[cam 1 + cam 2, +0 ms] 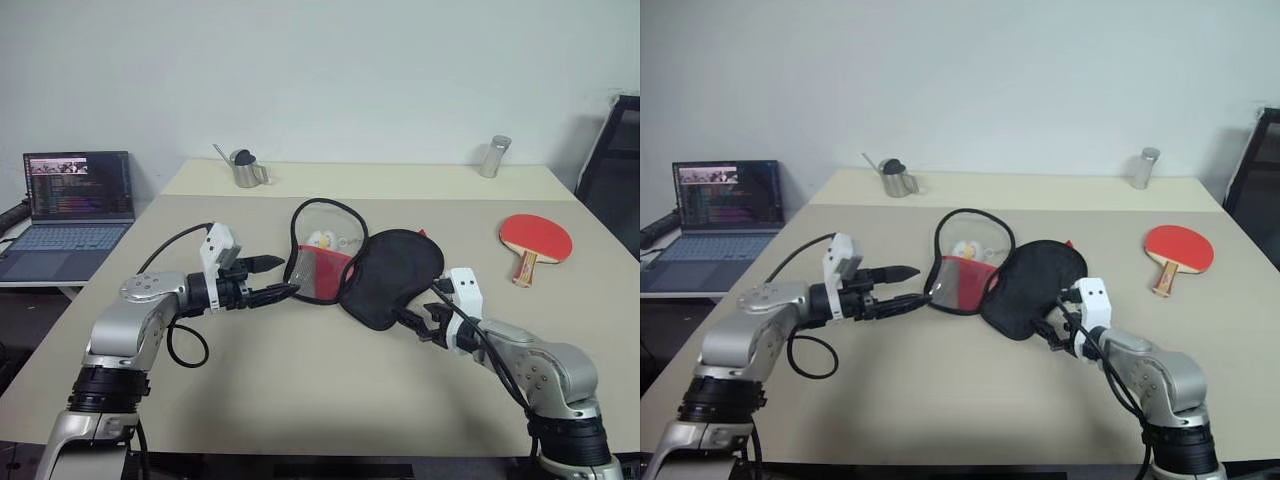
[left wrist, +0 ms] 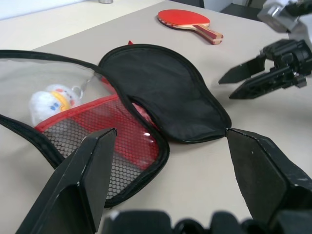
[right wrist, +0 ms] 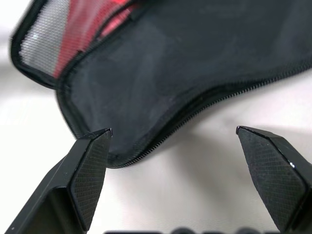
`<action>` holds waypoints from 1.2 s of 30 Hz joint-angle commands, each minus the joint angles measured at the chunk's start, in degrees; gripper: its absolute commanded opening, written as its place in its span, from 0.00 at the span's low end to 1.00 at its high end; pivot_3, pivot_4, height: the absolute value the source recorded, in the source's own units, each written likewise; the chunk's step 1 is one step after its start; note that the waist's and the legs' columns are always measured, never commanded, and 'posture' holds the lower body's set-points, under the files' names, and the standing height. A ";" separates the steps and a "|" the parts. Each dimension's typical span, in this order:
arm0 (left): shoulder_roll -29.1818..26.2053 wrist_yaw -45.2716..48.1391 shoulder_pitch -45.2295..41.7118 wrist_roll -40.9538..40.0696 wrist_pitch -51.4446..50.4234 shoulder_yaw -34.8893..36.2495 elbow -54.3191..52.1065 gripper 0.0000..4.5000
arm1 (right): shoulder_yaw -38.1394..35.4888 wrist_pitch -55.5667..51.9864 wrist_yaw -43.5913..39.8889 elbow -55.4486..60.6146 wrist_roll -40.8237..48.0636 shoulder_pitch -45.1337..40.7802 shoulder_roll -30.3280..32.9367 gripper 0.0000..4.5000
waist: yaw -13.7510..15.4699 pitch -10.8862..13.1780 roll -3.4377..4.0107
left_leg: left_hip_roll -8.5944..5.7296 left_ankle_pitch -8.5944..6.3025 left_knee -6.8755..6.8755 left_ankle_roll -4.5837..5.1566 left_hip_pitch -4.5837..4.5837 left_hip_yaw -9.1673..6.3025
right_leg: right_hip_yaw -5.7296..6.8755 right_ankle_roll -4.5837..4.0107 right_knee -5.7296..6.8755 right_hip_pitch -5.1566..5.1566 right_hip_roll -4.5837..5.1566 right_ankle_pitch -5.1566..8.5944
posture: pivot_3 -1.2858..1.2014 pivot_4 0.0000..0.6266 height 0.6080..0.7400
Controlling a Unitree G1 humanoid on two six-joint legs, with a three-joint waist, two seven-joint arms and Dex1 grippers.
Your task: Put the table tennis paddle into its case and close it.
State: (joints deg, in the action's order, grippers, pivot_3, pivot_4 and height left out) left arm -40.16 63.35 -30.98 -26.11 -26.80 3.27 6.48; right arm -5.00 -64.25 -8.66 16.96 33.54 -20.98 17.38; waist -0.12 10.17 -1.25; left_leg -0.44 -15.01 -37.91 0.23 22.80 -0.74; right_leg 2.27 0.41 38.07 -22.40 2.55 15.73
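Observation:
The case [image 1: 392,275] lies unzipped and spread open at the table's middle. Its black half is on the right and its red half with the black mesh pocket [image 1: 318,270] on the left, partly raised. The table tennis paddle [image 1: 535,240], red face up with its wooden handle toward me, rests alone at the right. My left gripper [image 1: 288,276] is open at the mesh half's left edge, and that half [image 2: 112,141] lies just past its fingers. My right gripper [image 1: 410,325] is open just short of the black half's near edge [image 3: 161,87].
A small white item [image 2: 51,102] sits inside the case's clear pocket. A metal pitcher [image 1: 245,168] and a metal cup [image 1: 494,156] stand at the table's far side. An open laptop [image 1: 75,210] is on a side desk at the left, and a black chair [image 1: 615,170] at the right.

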 commanded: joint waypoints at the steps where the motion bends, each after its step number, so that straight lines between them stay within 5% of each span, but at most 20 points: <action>1: 0.06 0.07 -1.44 -0.32 0.74 0.71 -1.30 0.86 | 1.41 3.47 -0.12 -1.69 -2.11 -1.44 -1.86 1.00 | -0.01 0.00 0.00 | 0.00 0.00 0.00 0.00 0.00 0.00 | 0.00 0.00 0.00 0.00 0.00 0.00 | 0.52 0.24 1.00; 13: 0.81 -0.72 -1.07 -0.32 0.30 0.61 -2.26 0.86 | 5.39 12.26 -2.89 -9.33 -8.49 -5.29 -5.25 1.00 | -0.06 0.00 0.01 | 0.01 0.00 0.00 0.00 -0.01 0.01 | -0.02 0.00 0.03 -0.02 -0.02 0.00 | 0.52 0.24 1.00; 17: 0.84 -0.94 -0.41 -0.34 0.20 0.54 -2.98 0.87 | 6.24 12.32 -3.71 -8.55 -8.30 -5.09 -6.73 0.79 | -0.06 0.01 0.01 | 0.02 0.00 0.00 0.00 -0.01 0.01 | -0.01 0.00 0.03 -0.02 -0.03 0.00 | 0.52 0.24 1.00; 27: 0.63 -0.74 0.91 -0.73 -0.49 0.00 -5.18 0.87 | -0.27 5.04 -4.02 -5.98 -4.61 -4.69 -4.88 0.00 | -0.04 0.01 0.02 | 0.01 0.00 0.00 0.00 0.00 0.00 | -0.02 0.00 0.03 -0.02 -0.01 0.00 | 0.52 0.24 1.00; 36: 0.84 1.53 0.52 -1.30 -1.53 -1.54 -6.60 0.87 | -6.68 -4.93 -7.67 -5.23 -0.13 -4.13 3.14 0.00 | -0.01 0.01 0.02 | 0.01 0.00 0.00 0.00 0.00 0.00 | -0.02 0.00 0.03 -0.02 -0.01 0.00 | 0.52 0.24 1.00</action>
State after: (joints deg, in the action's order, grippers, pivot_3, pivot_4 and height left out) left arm -39.17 64.26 -29.52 -26.88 -28.69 1.92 1.83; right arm -9.30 -67.89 -15.26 10.10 31.95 -24.93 19.25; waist -0.13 10.18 -1.24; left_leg -0.43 -15.01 -37.91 0.23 22.81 -0.73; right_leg 2.25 0.40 38.10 -22.42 2.54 15.73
